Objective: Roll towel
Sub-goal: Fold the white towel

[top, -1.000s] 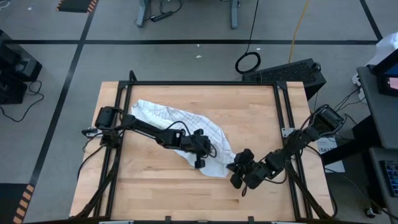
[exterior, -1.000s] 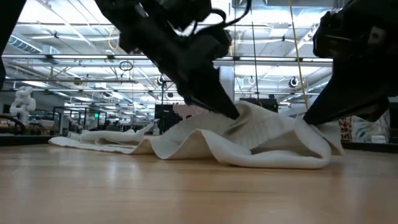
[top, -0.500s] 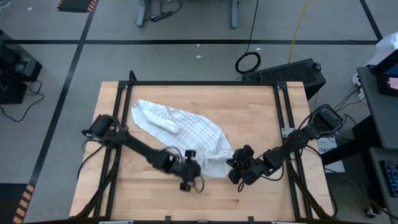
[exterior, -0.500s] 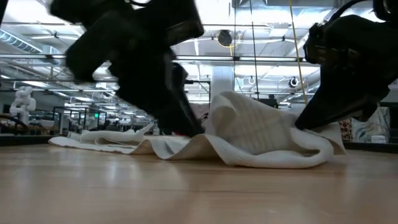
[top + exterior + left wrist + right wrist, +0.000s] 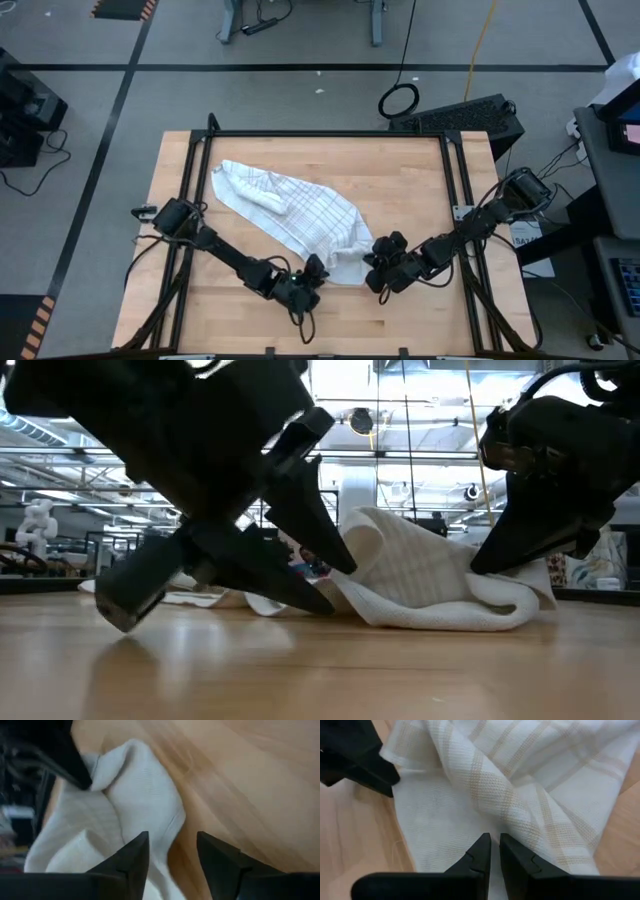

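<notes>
I have the wooden surface (image 5: 400,180) in front of me, framed by a dark metal rail, and on it the towel (image 5: 290,210) lies as one crumpled strip. It runs slantwise from the far left part of the surface down toward the near middle, bunched and folded over itself rather than flat, with its checked lines showing on the wider lower half. Level with the surface, I see its near end humped up in a thick fold (image 5: 420,585) that curls down onto the wood.

My left arm reaches in low from the left edge, and the left hand (image 5: 310,283) sits at the towel's near end, right at the cloth's edge. Its two fingers (image 5: 131,854) stand apart with a clear gap between them, and nothing is between them; the towel's edge and bare wood show just beyond the tips. I cannot tell whether the tips touch the cloth.

My right arm comes in from the right edge, and the right hand (image 5: 380,272) is at the same near end of the towel, on its right side, just beside the left hand. Its fingers (image 5: 482,851) are almost together, only a thin slit between them, pressed against the woven cloth. Whether any fabric is pinched in that slit I cannot make out.
</notes>
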### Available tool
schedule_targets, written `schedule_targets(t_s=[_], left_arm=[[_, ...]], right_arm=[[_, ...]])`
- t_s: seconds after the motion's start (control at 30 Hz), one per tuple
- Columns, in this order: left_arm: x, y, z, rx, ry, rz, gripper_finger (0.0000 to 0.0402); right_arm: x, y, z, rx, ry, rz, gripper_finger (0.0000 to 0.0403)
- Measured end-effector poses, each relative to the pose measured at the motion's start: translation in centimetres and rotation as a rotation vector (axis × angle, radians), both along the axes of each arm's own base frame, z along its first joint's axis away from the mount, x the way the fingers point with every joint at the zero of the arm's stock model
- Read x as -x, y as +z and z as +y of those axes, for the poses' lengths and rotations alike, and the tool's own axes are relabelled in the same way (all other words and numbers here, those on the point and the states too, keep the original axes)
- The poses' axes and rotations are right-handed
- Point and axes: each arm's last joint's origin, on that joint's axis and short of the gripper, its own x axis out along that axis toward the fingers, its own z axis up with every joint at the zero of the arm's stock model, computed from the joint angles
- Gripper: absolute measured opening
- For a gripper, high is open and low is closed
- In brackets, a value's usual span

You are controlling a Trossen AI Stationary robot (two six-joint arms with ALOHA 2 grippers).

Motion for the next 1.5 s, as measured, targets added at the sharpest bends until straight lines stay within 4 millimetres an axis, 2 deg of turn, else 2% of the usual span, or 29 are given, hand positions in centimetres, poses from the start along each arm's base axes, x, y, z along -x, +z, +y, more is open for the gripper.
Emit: schedule_targets(t_s=[0.23,0.43,0.63,0.77,0.83,0.9,1.0,1.13,1.33,1.5], left_arm=[[-0.6,-0.3,0.3,-0.169,-0.074,-0.005,0.0112],[-1.2,-0.4,1.3,-0.166,-0.065,0.000,0.0016],[-1.6,0.4,1.5,-0.065,0.024,-0.076,0.0008],[-1.4,3.5,1.9,0.100,0.187,-0.211,0.0005],[-1.3,4.9,2.9,0.144,0.300,-0.266,0.0004],[-1.0,5.5,4.2,0.189,0.382,-0.244,0.0004],[-1.0,5.1,6.1,0.287,0.484,-0.188,0.0003],[-1.5,3.9,8.3,0.371,0.590,-0.141,0.0003],[-2.4,3.5,10.0,0.415,0.645,-0.175,0.0003],[-2.7,3.5,10.8,0.431,0.655,-0.181,0.0003]], right_arm=[[0.0,0.0,0.0,0.000,-0.001,0.001,0.0033],[0.0,0.0,0.0,-0.003,0.000,0.000,0.0033],[0.2,0.8,0.1,-0.018,0.040,-0.011,0.0033],[0.9,2.7,0.7,-0.030,0.140,-0.051,0.0033],[1.5,3.5,1.1,-0.030,0.190,-0.061,0.0033],[2.3,3.8,1.5,-0.030,0.221,-0.044,0.0033],[3.5,3.2,2.3,-0.019,0.241,0.018,0.0033],[4.2,1.5,3.2,0.014,0.236,0.091,0.0034],[4.0,-1.3,4.2,0.045,0.232,0.144,0.0053],[3.5,-2.4,4.7,0.085,0.293,0.139,0.0088]])
